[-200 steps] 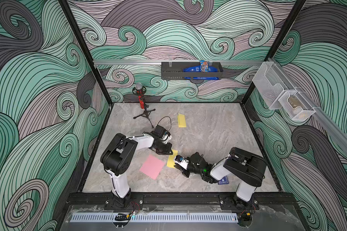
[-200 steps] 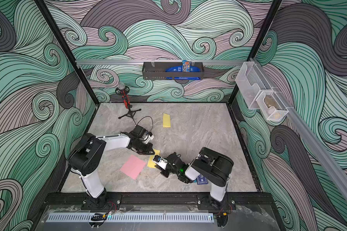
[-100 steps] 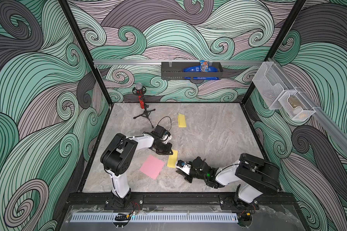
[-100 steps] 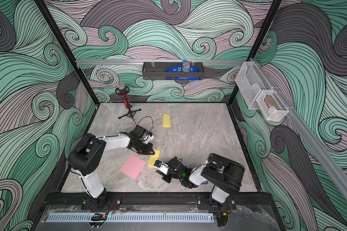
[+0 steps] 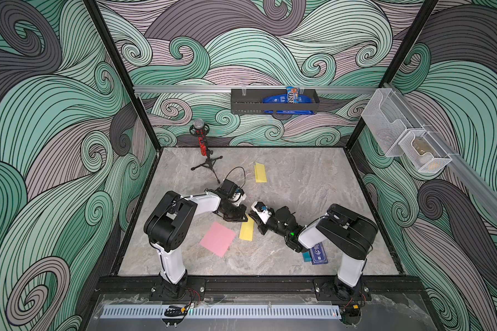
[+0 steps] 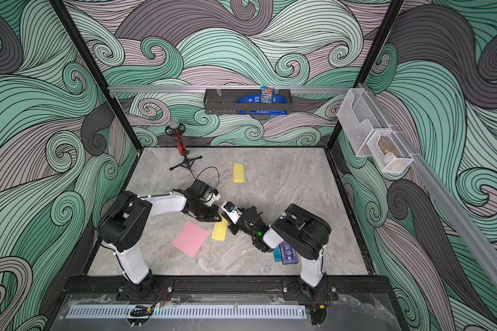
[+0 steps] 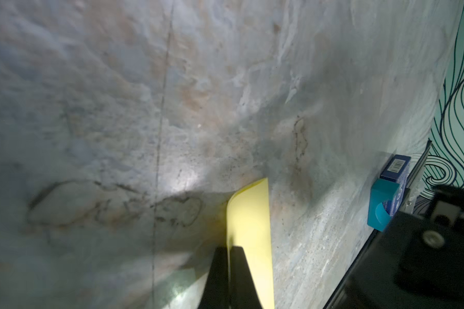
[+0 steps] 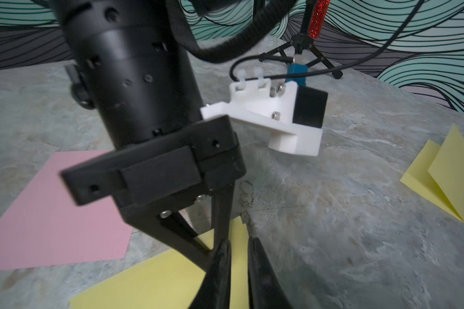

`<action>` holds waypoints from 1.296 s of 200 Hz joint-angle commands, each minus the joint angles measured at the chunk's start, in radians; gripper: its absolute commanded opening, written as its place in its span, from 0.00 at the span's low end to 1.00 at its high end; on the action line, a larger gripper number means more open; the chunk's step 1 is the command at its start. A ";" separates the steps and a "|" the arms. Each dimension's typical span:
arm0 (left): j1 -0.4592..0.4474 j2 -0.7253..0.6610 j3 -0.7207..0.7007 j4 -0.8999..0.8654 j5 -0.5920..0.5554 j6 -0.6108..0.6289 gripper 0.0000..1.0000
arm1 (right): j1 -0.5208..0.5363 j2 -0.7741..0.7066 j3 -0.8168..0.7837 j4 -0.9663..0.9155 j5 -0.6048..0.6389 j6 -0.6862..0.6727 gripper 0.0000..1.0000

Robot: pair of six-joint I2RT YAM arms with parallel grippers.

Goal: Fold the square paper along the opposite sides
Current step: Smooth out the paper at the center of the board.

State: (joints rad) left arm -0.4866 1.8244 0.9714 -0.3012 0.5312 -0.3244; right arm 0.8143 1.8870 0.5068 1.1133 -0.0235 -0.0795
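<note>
Yellow paper [image 5: 246,229] lies doubled into a narrow strip on the desk [image 5: 299,177], front of centre, just beside a flat pink sheet [image 5: 217,238]. The left fingers [image 7: 241,278] are pressed together on the strip's far end, and the sheet runs up between them. The right fingers [image 8: 260,270] hang over that same end with a narrow gap between them and yellow showing behind. Nothing looks caught there, and whether they touch the sheet I cannot tell.

The step in hand appears to be setting the crease. The left clamp should stay still as the anchor so the two layers keep their edges matched. The right fingers should come down on the folded edge itself and run along it, away from the left fingers and toward the near end. The stroke should press down rather than push sideways, because a light sheet held at one end will pivot or buckle. The two sets of fingers are very near each other, so the descent needs care to avoid a knock.

Compared with half a second ago, the right arm has reached out from a more drawn-back pose. Its wrist has drawn away from the front, closer to the left fingers. The strip, the pink sheet and the left arm sit where they were.
</note>
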 commanded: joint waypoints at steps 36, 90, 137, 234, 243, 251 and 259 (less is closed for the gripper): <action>0.002 0.029 -0.003 -0.033 -0.030 -0.001 0.00 | -0.003 0.074 0.025 -0.016 0.026 -0.049 0.10; 0.003 0.029 -0.003 -0.031 -0.030 -0.003 0.00 | -0.004 0.097 -0.010 -0.050 0.105 -0.084 0.10; 0.003 0.027 -0.007 -0.032 -0.034 -0.002 0.00 | -0.013 0.104 0.005 -0.108 0.138 -0.075 0.10; 0.004 0.026 -0.008 -0.030 -0.033 -0.006 0.00 | -0.063 -0.019 0.016 -0.179 0.025 -0.045 0.10; 0.002 0.026 -0.008 -0.030 -0.033 -0.007 0.00 | -0.059 -0.043 0.008 -0.152 -0.007 -0.040 0.11; 0.003 0.026 -0.007 -0.030 -0.033 -0.006 0.00 | -0.047 -0.060 0.003 -0.127 -0.022 -0.039 0.11; 0.002 0.027 -0.007 -0.029 -0.033 -0.007 0.00 | -0.030 -0.067 0.001 -0.102 -0.029 -0.041 0.11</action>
State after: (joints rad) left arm -0.4866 1.8248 0.9714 -0.2996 0.5308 -0.3260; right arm 0.7547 1.8751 0.5201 0.9550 0.0250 -0.1307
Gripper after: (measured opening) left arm 0.047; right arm 0.109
